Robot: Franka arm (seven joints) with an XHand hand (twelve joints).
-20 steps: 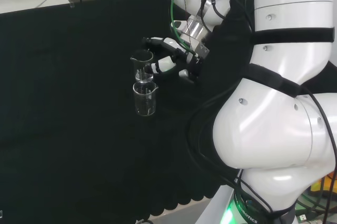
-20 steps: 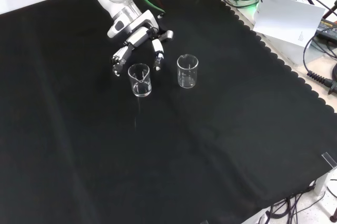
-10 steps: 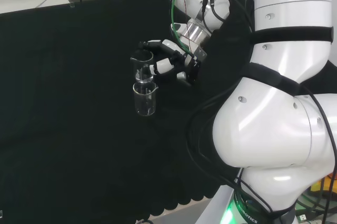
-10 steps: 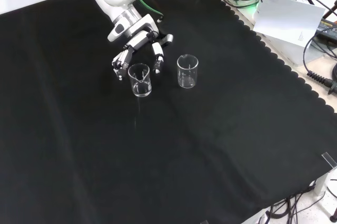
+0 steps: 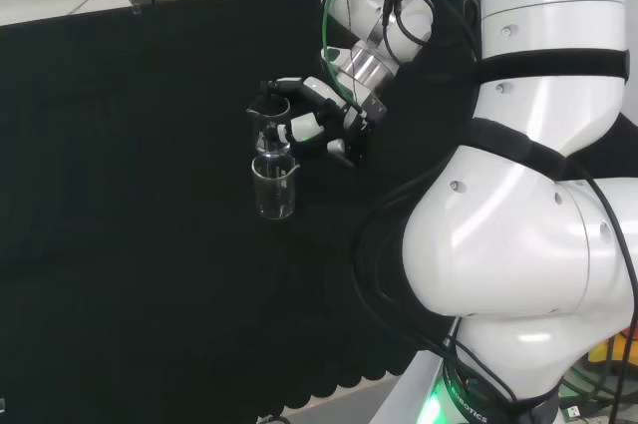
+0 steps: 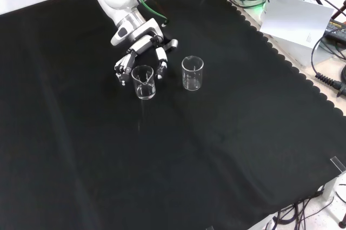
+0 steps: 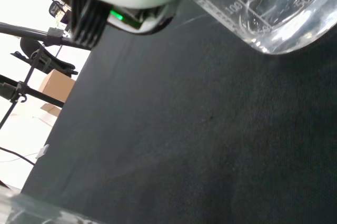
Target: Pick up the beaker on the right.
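Note:
Two clear glass beakers stand on the black cloth. In the front view one beaker [image 6: 144, 81] is on the left and the other beaker [image 6: 192, 72] on the right. The hand [image 6: 145, 45] sits just behind the left one, open, with relaxed fingers [image 6: 161, 61] reaching down on either side of its rim. I cannot tell whether they touch the glass. In the head view the hand [image 5: 321, 123] is right of the far beaker [image 5: 269, 125], with the near beaker [image 5: 274, 187] in front. The wrist view has a beaker base [image 7: 274, 13] with printed marks close by.
The cloth [image 6: 178, 154] lies bare in front of the beakers. Cables, a white sheet and gear [image 6: 294, 16] lie past the cloth's scalloped edge at the front view's right. The arm's white links [image 5: 528, 224] stand at the head view's right.
The hand has crept closer to the left beaker of the front view, its fingers now reaching along both sides of it. Both beakers stay put.

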